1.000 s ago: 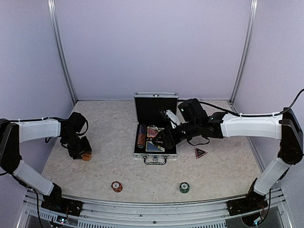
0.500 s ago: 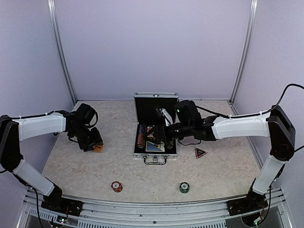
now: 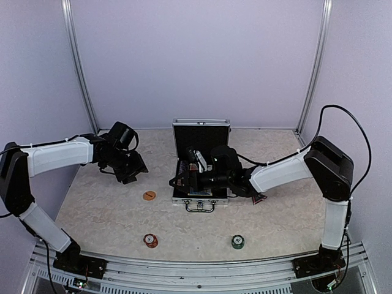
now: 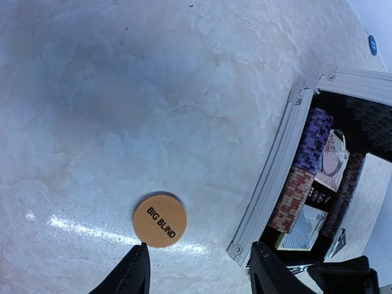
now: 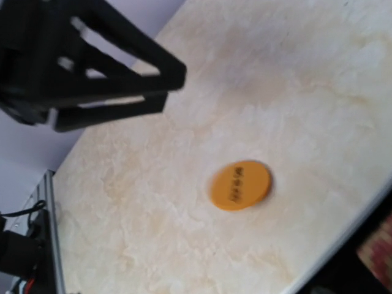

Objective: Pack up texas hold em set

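Note:
The silver case point(image 3: 200, 200) stands open at the table's middle, holding chip stacks point(image 4: 312, 139) and the red point(image 4: 334, 160) and blue point(image 4: 304, 228) card decks. An orange "BIG BLIND" disc point(image 3: 149, 195) lies flat on the table left of the case, also in the left wrist view point(image 4: 160, 220) and the right wrist view point(image 5: 240, 184). My left gripper point(image 3: 133, 171) is open and empty above the disc point(image 4: 202, 277). My right gripper point(image 3: 182, 178) reaches over the case's left side; its fingers are open. The red-black triangle marker point(image 3: 260, 199) lies right of the case.
A red chip stack point(image 3: 150, 240) and a green chip stack point(image 3: 237, 242) stand near the front edge. The case lid point(image 3: 201, 138) stands upright at the back. The left gripper's black fingers point(image 5: 110, 67) show in the right wrist view. Walls enclose the table.
My left gripper carried the orange disc right toward the case, let it go on the table and drew back. My right arm swung left across the case.

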